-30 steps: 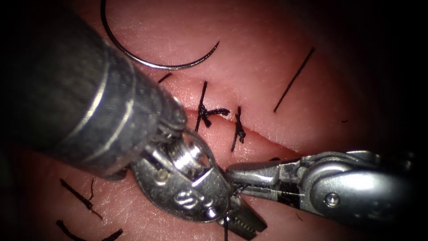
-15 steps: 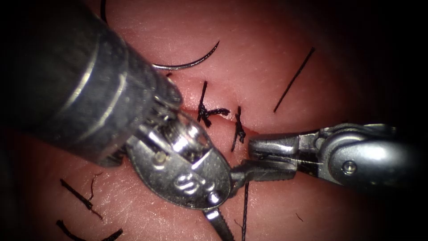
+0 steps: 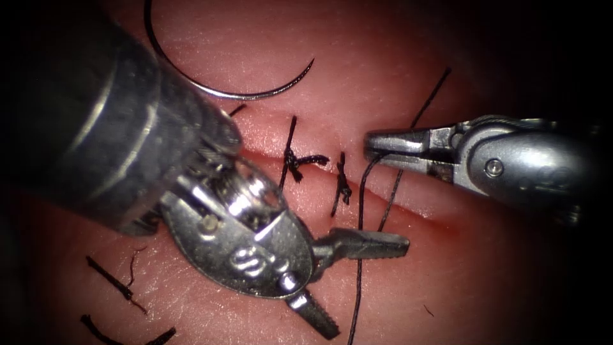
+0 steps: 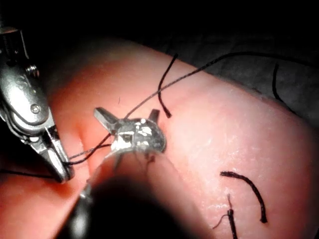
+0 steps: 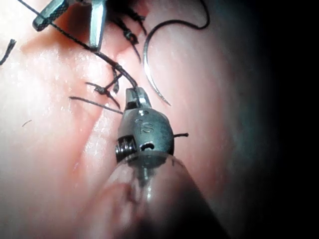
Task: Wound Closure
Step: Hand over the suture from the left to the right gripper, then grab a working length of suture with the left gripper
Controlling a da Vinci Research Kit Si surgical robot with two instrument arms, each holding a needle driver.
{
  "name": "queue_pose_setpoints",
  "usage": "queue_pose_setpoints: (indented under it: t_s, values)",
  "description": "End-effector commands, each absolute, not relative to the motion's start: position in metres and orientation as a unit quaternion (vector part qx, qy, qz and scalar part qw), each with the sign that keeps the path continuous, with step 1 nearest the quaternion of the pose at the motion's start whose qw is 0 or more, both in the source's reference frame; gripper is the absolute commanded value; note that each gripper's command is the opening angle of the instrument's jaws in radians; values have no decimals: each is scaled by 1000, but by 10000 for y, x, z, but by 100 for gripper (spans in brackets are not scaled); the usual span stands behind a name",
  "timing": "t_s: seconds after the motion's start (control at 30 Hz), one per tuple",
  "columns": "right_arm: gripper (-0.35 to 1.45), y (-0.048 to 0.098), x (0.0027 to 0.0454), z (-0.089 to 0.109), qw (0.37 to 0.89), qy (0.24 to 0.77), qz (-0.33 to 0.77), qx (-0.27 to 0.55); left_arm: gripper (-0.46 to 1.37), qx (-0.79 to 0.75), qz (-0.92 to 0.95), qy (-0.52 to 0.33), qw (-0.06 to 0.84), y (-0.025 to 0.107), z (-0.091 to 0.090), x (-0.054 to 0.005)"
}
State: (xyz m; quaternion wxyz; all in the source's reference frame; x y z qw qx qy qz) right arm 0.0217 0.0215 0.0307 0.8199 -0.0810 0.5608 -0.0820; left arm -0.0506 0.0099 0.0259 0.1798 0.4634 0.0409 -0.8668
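The curved needle [image 3: 223, 89] lies loose on the tissue [image 3: 383, 64], up and to the left of the cut [image 3: 421, 214], held by neither tool and not in the tissue. Two knotted stitches [image 3: 294, 160] cross the cut. My right tool [image 3: 373, 145] is shut on the black thread [image 3: 359, 211], which hangs down past the left tool's jaws. My left tool [image 3: 369, 287] stands open just below the cut and holds nothing. In the left wrist view the left tool [image 4: 128, 115] is spread open with the thread [image 4: 189, 74] crossing it. In the right wrist view the right tool [image 5: 135, 94] grips the thread near the needle [image 5: 149, 64].
Several cut ends of thread [image 3: 115, 281] lie on the tissue at the lower left. A second dark strand [image 3: 389, 204] runs beside the held thread, across the cut. The left tool's thick shaft [image 3: 96, 128] covers the upper left.
The right tool has moved up and to the right from the left tool's jaws, drawing the thread up with it. The left tool's jaws stand wide open and free of the thread.
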Motion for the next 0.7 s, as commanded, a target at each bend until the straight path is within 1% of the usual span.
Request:
queue_pose_setpoints:
  t_s: [0.03,0.13,0.37,0.63,0.7]
  values:
    - [-35,216,217,308,820,561,-76,-80,51,463,-867,40,180,97,261,-507]
    - [-35,221,217,315,821,560,-70,-80,44,465,-867,37,178,93,264,-508]
    - [-35,233,217,328,825,557,-58,-77,48,464,-867,33,179,87,266,-508]
    - [-35,240,214,337,826,556,-55,-76,46,463,-867,28,183,80,266,-508]
    - [-35,239,213,341,827,555,-51,-74,42,463,-867,26,185,77,264,-507]
